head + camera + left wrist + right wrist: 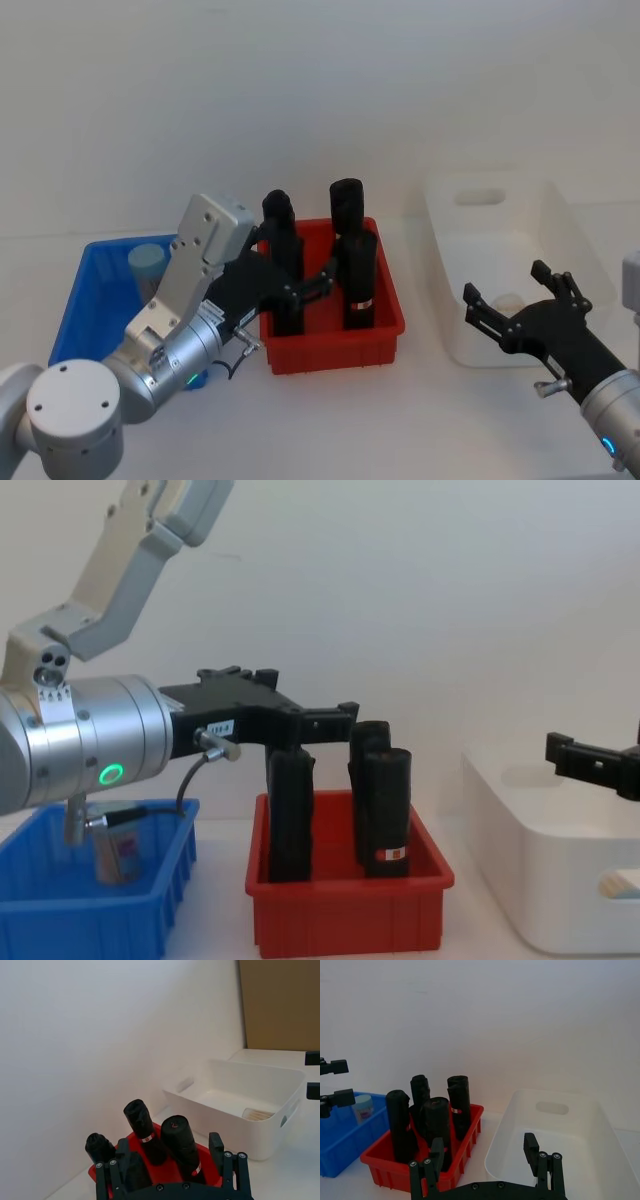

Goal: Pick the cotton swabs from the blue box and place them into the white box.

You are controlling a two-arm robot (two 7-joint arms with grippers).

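The white box [220,1122] holds one pale swab jar [257,1115] lying by its side wall, with the rest of its floor bare, so a drop has plenty of room. The blue box [75,310] has one swab jar [148,262] upright near its far wall; I judge the job part done, with at least this jar left. Between the boxes sits the red bin [335,350], whose tall black packs [346,205] call for a high carry. The left claw [167,1150] hovers over that bin, spread wide and empty. The right claw [506,282] hangs over the white box's near rim, also wide apart and empty.
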